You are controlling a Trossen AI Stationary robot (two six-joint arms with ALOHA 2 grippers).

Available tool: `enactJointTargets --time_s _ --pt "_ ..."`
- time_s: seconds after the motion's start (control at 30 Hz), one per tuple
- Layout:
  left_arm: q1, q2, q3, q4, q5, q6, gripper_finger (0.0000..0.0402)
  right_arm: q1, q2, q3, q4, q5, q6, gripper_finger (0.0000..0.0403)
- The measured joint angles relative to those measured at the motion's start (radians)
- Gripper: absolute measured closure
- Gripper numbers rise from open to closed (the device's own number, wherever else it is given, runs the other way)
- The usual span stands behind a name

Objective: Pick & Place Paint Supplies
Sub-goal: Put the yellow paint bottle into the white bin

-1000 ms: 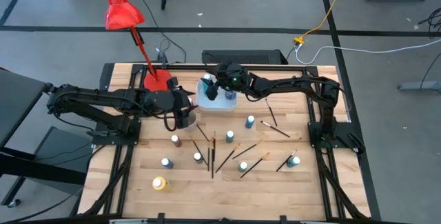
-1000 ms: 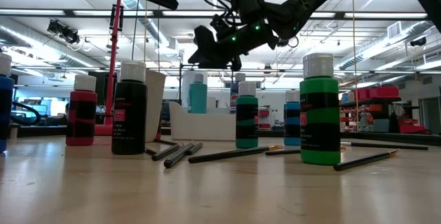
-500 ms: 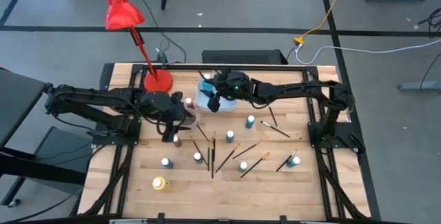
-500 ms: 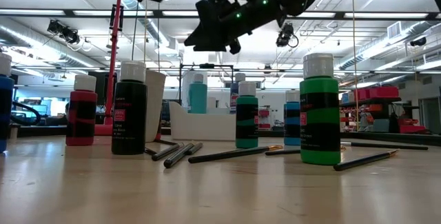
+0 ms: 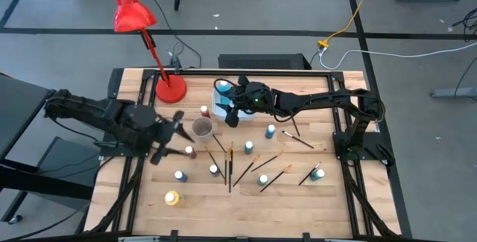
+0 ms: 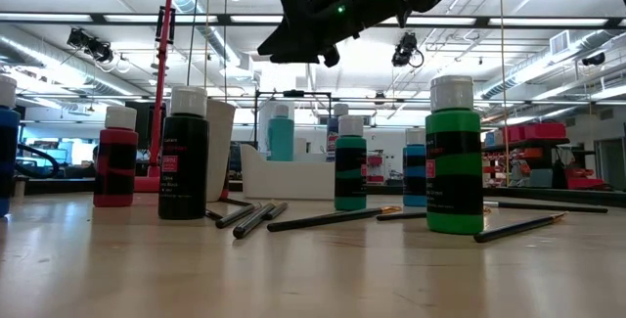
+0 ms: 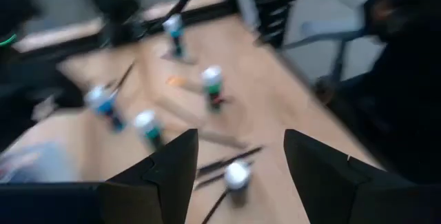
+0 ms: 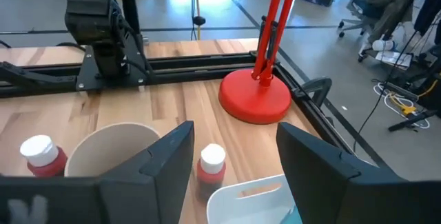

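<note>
Left gripper (image 5: 173, 134) at frame left, jaws apart (empty); right gripper (image 5: 232, 115) centre, jaws apart, over white bin (image 5: 221, 110).

the table (image 5: 298, 190) is pale wood in planks, smooth with a soft sheen in the low view, edged by a dark matt metal frame (image 5: 261, 70). the paint bottles (image 6: 453, 157) look like glossy plastic with white caps and paper-like labels. the paintbrushes (image 6: 323, 219) have dark, slightly shiny handles, some of bare wood. the desk lamp (image 5: 133, 13) is glossy red, its base (image 8: 255, 98) smooth. the white tray (image 6: 286, 174) and cup (image 8: 114, 155) look matt.
</note>
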Motion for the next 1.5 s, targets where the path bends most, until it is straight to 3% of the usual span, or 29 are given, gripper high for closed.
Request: enactJointTargets --time_s 0.37,0.63,0.73,1.03,1.5 --pt "-0.087 -0.186 -0.299 0.229 0.183 0.099 0.0178 0.002 0.0 0.0 0.007 -0.025 0.012 0.019" --pt "-0.087 -0.311 -0.505 0.463 0.509 0.084 0.0178 0.002 0.0 0.0 0.008 -0.027 0.026 0.019" --pt "-0.088 -0.318 -0.569 0.55 0.581 0.082 0.0177 0.002 0.0 0.0 0.008 -0.027 0.026 0.019" --pt "-0.087 -0.296 -0.678 0.691 0.578 0.086 0.0177 0.002 0.0 0.0 0.039 -0.027 0.026 0.019" --pt "-0.091 -0.164 -0.68 0.802 0.596 0.088 0.0177 0.002 0.001 0.0 0.091 -0.027 0.025 0.019"
